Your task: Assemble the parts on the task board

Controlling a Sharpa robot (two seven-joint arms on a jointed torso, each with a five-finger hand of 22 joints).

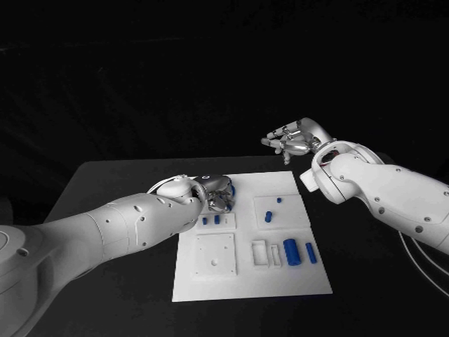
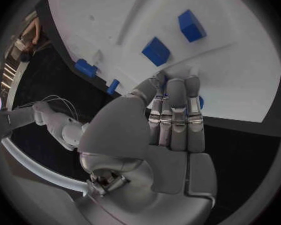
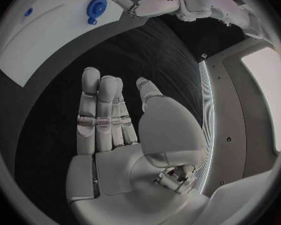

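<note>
Starting at our left hand's fingers (image 2: 175, 117), we see them pressed side by side with their tips down on the far edge of the task board (image 1: 290, 281); a blue part (image 2: 200, 102) peeks out beside the tips in the left wrist view, but we cannot tell whether they grip it. From the head view that left hand (image 1: 212, 191) sits over the board's far left corner and hides whatever is under it. Our right hand (image 3: 125, 135) hangs over the black surface (image 1: 114, 182) beyond the board's far right corner, fingers straight and slightly apart, holding nothing. The right wrist view adds a round blue ring-shaped part (image 3: 96, 8) and a small blue dot-like part (image 3: 28, 11) on the board. On the flat white board, raised frames form shallow compartments: one on the near right is empty, with a blue cylinder (image 1: 291, 252) to its right lying beside a slimmer blue rod (image 1: 311, 252); one above it holds two small blue pieces (image 1: 271, 214); two blue blocks (image 1: 210, 220) lie just below our left hand, showing as chunky cubes in the left wrist view.
</note>
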